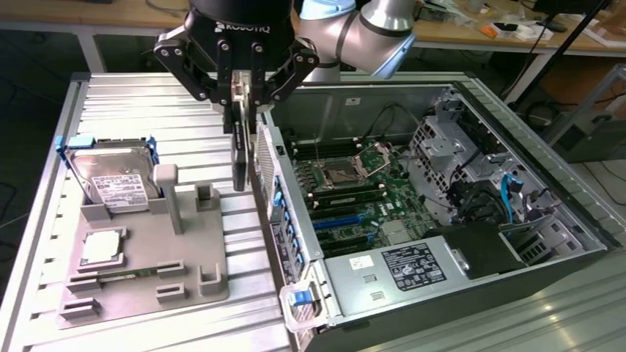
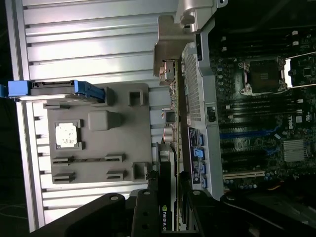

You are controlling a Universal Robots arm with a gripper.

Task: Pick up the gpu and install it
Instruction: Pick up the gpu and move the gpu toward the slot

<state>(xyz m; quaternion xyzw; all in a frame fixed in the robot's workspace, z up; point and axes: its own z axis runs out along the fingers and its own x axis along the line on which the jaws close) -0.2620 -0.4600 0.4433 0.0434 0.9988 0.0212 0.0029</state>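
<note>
1 gripper [image 1: 242, 94] was clamped on 1 gpu [image 1: 239, 150], holding the dark card upright and edge-on between 1 grey holder [image 1: 146, 260] and the outer wall of 1 open computer case [image 1: 278, 198]; the holder carried 1 hard drive [image 1: 117, 187] and 1 processor chip [image 1: 101, 248].

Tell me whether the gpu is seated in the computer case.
Out. The gpu hangs upright in the tool, just outside the case.
</note>
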